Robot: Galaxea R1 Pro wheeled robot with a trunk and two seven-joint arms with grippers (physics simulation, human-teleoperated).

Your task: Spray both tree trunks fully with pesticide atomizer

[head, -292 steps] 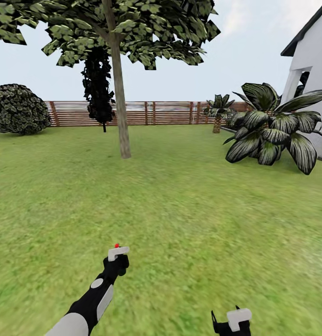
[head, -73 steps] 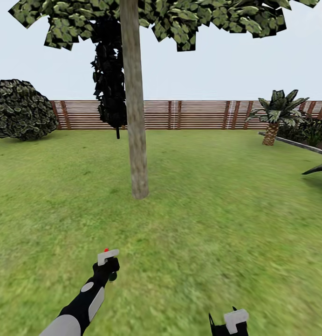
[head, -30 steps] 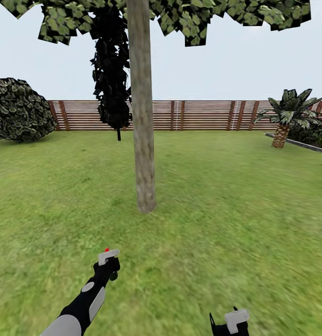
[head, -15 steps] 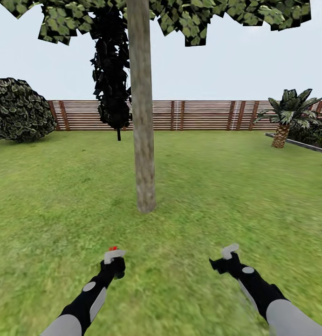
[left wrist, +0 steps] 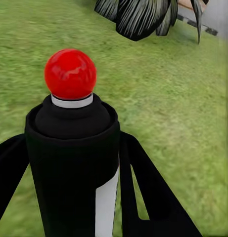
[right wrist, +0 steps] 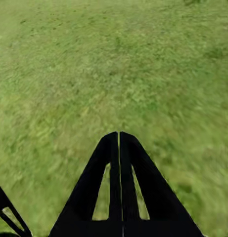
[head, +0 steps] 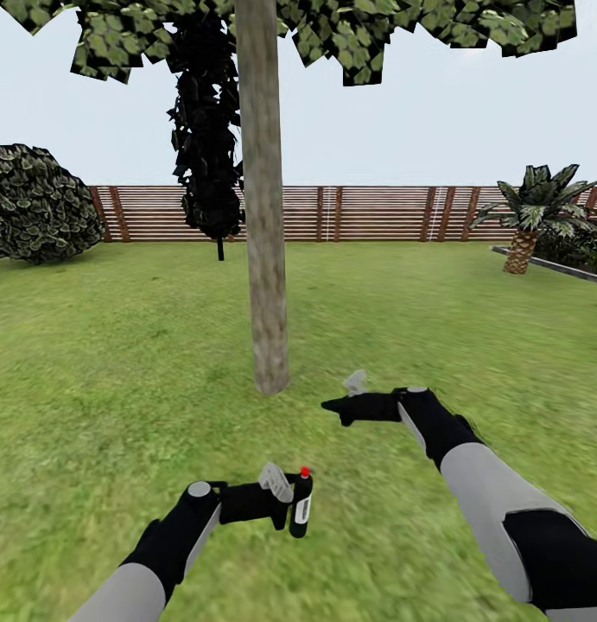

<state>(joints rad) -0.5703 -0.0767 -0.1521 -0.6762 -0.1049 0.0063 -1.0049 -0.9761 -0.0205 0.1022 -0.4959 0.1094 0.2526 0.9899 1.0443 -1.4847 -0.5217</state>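
Your left gripper (head: 285,504) pinches the atomizer (head: 301,504), a dark bottle with a red cap and a pale mark, standing nearly upright over the lawn (head: 117,345). From the left wrist you see the bottle (left wrist: 74,163) between the two black fingers (left wrist: 148,192). Your right gripper (head: 337,404) has its fingers pressed together and points toward 9 o'clock. The trunk (head: 263,216) stands at 12 o'clock, just beyond both grippers, before the fence (head: 376,212).

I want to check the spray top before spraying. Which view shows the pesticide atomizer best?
The left wrist view: the pesticide atomizer is close up, red cap clear, between the left hand's fingers. The head view shows it small, upright in that hand.
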